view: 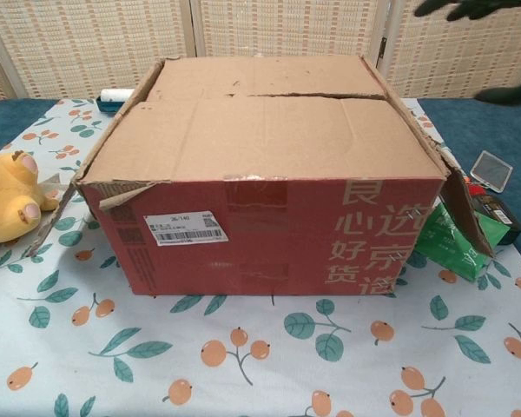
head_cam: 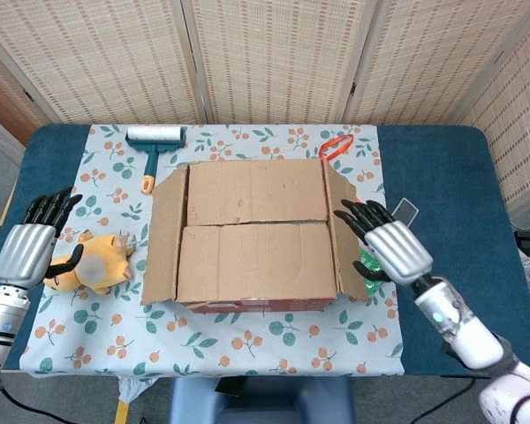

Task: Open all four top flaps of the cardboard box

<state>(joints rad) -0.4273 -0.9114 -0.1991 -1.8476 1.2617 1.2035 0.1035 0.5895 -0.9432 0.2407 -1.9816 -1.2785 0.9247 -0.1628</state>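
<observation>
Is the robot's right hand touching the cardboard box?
Cannot tell. In the head view the right hand overlaps the cardboard box's folded-down right flap, with no clear gap or contact. The chest view shows only dark fingertips up high.

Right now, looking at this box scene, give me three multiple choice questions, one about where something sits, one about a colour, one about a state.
1. Where is the plush toy?
A. On top of the box
B. On the tablecloth, on the left-hand side of the box
C. Behind the box

2. What colour is the cardboard box on its front wall?
A. Red
B. Blue
C. White

3. How do the two large top flaps lie?
A. Both upright
B. Both flat and closed
C. One torn off

Answers: 1 B, the head view shows it beside the folded-out left side flap. 2 A, the chest view shows a red front wall. 3 B, they meet along the middle seam.
</observation>
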